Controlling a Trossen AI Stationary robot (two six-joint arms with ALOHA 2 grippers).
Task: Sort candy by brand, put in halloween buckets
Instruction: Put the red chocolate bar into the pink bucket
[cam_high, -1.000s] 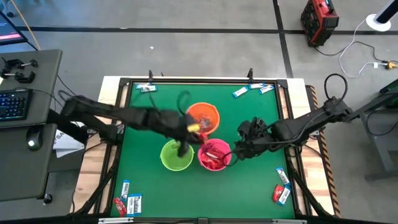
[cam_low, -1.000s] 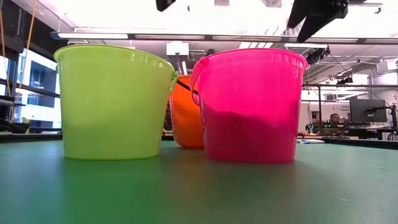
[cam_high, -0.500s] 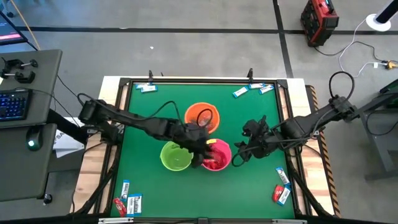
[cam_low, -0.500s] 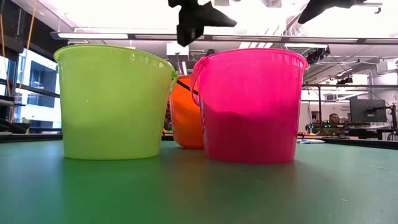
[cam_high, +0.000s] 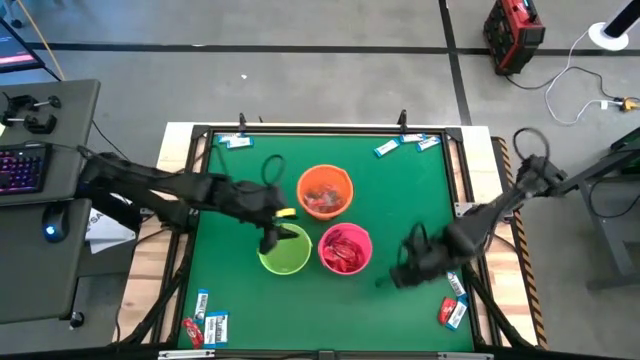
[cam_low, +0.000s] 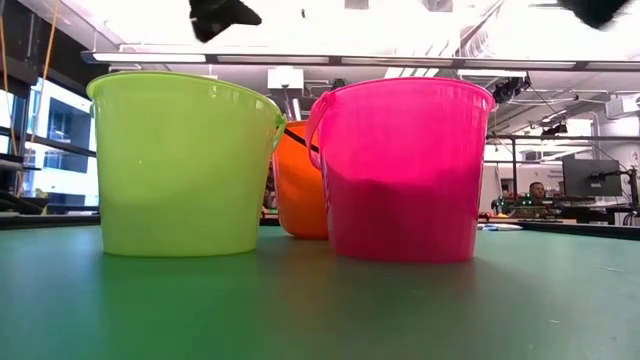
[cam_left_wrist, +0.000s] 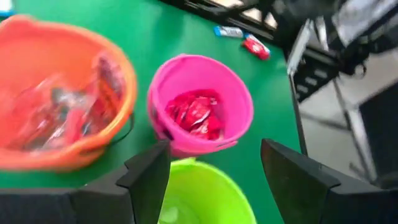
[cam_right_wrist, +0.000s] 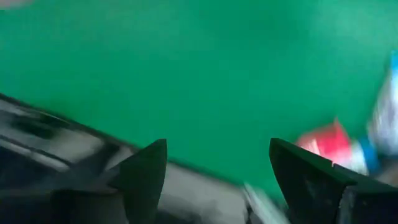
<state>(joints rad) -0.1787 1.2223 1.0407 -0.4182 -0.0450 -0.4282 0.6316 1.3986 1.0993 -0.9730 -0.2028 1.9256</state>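
High view showed three halloween buckets clustered near the middle of the green table (cam_high: 410, 200): the orange bucket (cam_high: 325, 191) farthest from the front edge, the lime green bucket (cam_high: 285, 251) and the hot pink bucket (cam_high: 345, 249) side by side in front of it, all close together. The left gripper (cam_high: 272, 232) hung over the far rim of the lime green bucket, and in the left wrist view its fingers (cam_left_wrist: 151, 177) stood spread wide apart with nothing between them. That same view looked down into the orange bucket (cam_left_wrist: 37, 155), which held clear and red wrapped candy (cam_left_wrist: 68, 112), and into the hot pink bucket (cam_left_wrist: 242, 102), which held red candy (cam_left_wrist: 194, 115). The right gripper (cam_high: 403, 272) was over bare table between the pink bucket and the front right corner, its fingers (cam_right_wrist: 144, 171) likewise spread and empty in the right wrist view, where a red candy (cam_right_wrist: 326, 144) lay blurred on the green surface. Loose candy remained on the table: blue-and-white pieces at the far left (cam_high: 234, 141) and far right (cam_high: 408, 145) edges, a mix of red and blue-and-white at the front left corner (cam_high: 205, 326) and the front right corner (cam_high: 453, 305). Low view showed the lime green bucket (cam_low: 180, 160) and hot pink bucket (cam_low: 400, 165) upright in front, with the orange bucket (cam_low: 298, 185) behind them.
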